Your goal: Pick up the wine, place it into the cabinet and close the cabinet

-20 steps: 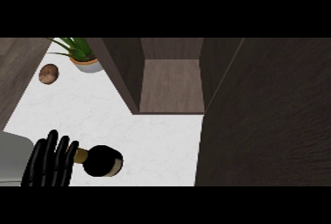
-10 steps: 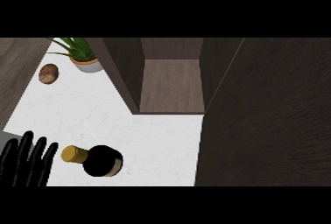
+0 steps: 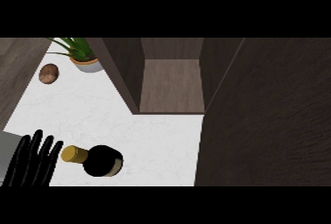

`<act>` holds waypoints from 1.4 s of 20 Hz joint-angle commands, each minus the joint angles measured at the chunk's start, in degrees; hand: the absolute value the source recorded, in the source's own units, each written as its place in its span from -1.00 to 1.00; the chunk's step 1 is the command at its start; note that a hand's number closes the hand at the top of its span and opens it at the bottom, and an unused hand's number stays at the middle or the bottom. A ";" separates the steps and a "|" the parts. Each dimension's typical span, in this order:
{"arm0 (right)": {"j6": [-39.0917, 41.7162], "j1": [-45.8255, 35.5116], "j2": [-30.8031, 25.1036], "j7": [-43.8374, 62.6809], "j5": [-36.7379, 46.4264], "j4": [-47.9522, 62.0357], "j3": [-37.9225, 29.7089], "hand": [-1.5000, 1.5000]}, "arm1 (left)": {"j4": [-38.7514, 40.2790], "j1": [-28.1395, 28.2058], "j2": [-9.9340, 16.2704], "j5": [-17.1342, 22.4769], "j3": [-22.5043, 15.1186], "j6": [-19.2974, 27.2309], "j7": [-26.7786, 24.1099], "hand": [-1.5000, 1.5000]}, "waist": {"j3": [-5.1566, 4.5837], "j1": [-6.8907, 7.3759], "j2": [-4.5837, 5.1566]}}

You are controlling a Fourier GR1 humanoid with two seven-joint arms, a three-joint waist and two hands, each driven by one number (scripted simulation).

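Note:
The wine bottle (image 3: 103, 161) stands on the white counter (image 3: 129, 127) near its front edge. It shows from above as a dark round body with a gold cap (image 3: 74, 154) pointing left. My left hand (image 3: 33, 162) is at the lower left, just left of the cap, open with straight fingers pointing up the view. I cannot tell if it touches the cap. The cabinet (image 3: 171, 85) stands open at the back, its wooden shelf bare. My right hand shows nowhere.
The cabinet's dark door (image 3: 271, 113) swings out and fills the right side. A potted plant (image 3: 82, 56) and a brown round object (image 3: 48, 73) sit at the back left. A grey forearm edge (image 3: 8, 151) shows at the far left.
The left hand pulled left away from the bottle's cap, then came back a little to the right. The bottle has stayed in place.

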 commanded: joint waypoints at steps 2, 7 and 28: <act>-1.16 -3.93 -0.90 6.47 -4.27 -6.55 -2.67 -1.00 | 10.20 -5.12 -2.14 1.04 4.71 -1.85 -4.89 -1.00 | 0.01 -0.28 0.14; 0.78 0.50 -1.07 4.91 -6.82 -9.04 -5.05 -1.00 | 10.54 -0.79 -2.99 0.95 4.65 -4.07 -9.25 -1.00 | 0.06 -0.18 0.03; 2.30 2.91 2.05 2.26 -3.55 -8.35 -2.34 -1.00 | 35.74 -7.07 -5.63 2.20 9.67 -16.22 -22.28 -1.00 | 0.08 -0.33 0.06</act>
